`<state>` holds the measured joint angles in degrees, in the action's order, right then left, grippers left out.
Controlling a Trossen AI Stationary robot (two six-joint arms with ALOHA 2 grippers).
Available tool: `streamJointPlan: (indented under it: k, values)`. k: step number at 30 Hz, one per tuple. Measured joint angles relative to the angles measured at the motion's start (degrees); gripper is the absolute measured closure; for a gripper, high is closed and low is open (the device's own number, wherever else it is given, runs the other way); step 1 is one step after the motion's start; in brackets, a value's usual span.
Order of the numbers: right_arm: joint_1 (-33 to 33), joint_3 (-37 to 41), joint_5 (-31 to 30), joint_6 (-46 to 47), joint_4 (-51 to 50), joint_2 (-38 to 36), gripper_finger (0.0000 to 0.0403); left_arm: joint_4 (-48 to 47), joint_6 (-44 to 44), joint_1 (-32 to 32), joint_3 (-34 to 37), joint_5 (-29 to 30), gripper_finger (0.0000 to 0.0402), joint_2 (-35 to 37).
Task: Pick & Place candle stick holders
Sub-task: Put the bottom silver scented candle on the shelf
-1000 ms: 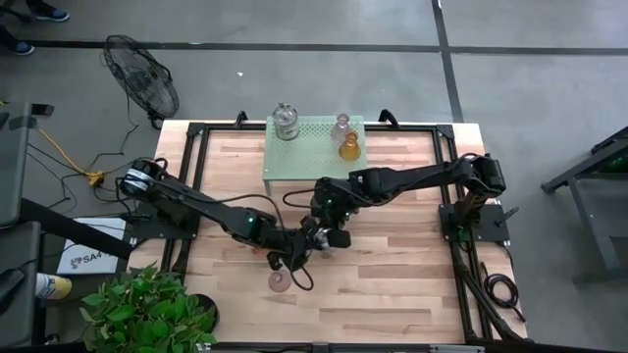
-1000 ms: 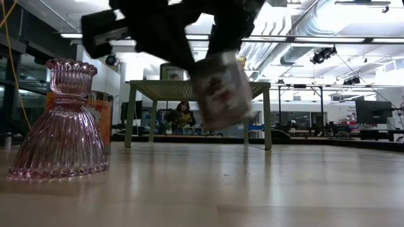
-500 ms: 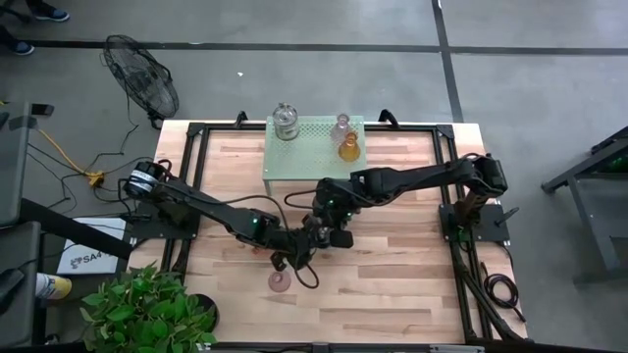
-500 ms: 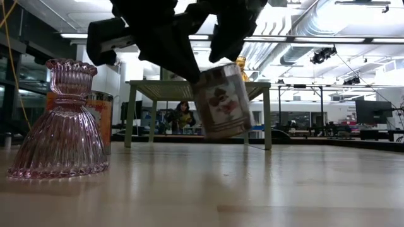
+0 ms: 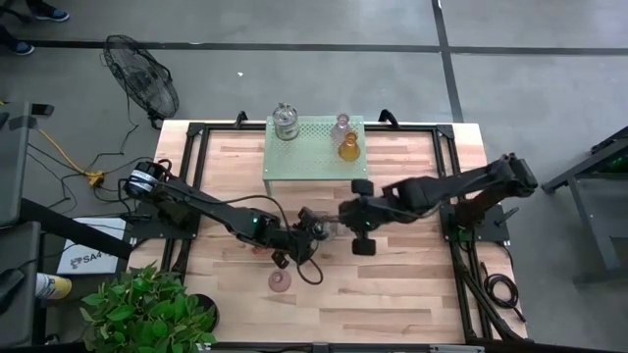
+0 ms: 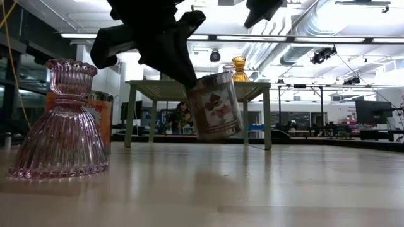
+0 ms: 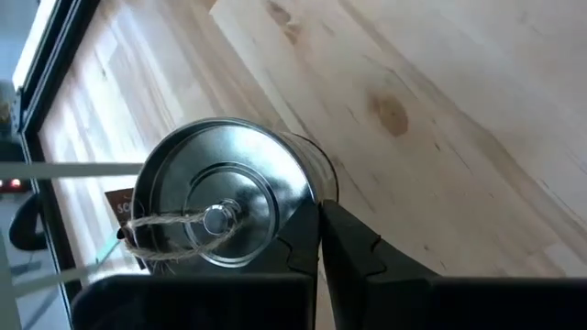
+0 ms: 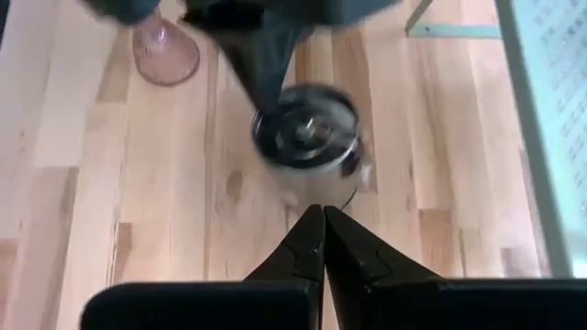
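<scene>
A clear jar-like candle stick holder (image 6: 214, 104) with a silver lid (image 7: 215, 206) and a twine tie hangs tilted above the middle of the table, with my left gripper (image 7: 319, 234) shut on it. My right gripper (image 8: 323, 229) is shut and holds nothing; it stands off to the jar's right (image 5: 341, 211). A pink bell-shaped holder (image 5: 280, 282) stands on its wide base near the front edge. On the green shelf (image 5: 314, 157) stand a clear jar (image 5: 286, 121), a pale holder (image 5: 341, 125) and an amber one (image 5: 349, 147). My left gripper has its two fingers closed together at the rim of the jar's lid (image 7: 303, 197); what exactly lies between them is hidden by the fingers. The fingers (image 6: 180, 60) slant down from the table's left. The jar hangs below them, tilted and clear of the table.
An orange-labelled can (image 6: 98, 116) stands behind the pink holder. The shelf's legs (image 6: 267, 120) stand at the table's far middle. Black frame rails (image 5: 191, 186) run along the left and right sides. Bare wood lies in front of the shelf and to the right.
My right gripper has drawn back from the jar toward the table's right edge and risen, staying shut. My left gripper has rolled a little in place; the jar stays in its hold, tilted and clear of the table.
</scene>
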<state>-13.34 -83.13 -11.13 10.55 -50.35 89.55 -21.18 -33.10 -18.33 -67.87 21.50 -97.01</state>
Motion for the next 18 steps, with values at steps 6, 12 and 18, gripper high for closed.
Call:
streamJointPlan:
  k: [6,12,18]
  values:
    - [-4.20,10.69,-5.56,6.72,4.87,-4.84,0.0386,-9.98,4.59,-0.02,-6.84,2.05,0.0401,0.00]
    - [-7.38,24.65,-6.32,13.97,16.80,-11.47,0.0369,-22.78,7.75,0.00,-15.95,2.11,0.0401,0.07]
    - [-10.53,36.09,-5.89,19.36,27.51,-17.01,0.0367,-34.89,9.34,0.03,-24.92,3.59,0.0401,0.09]
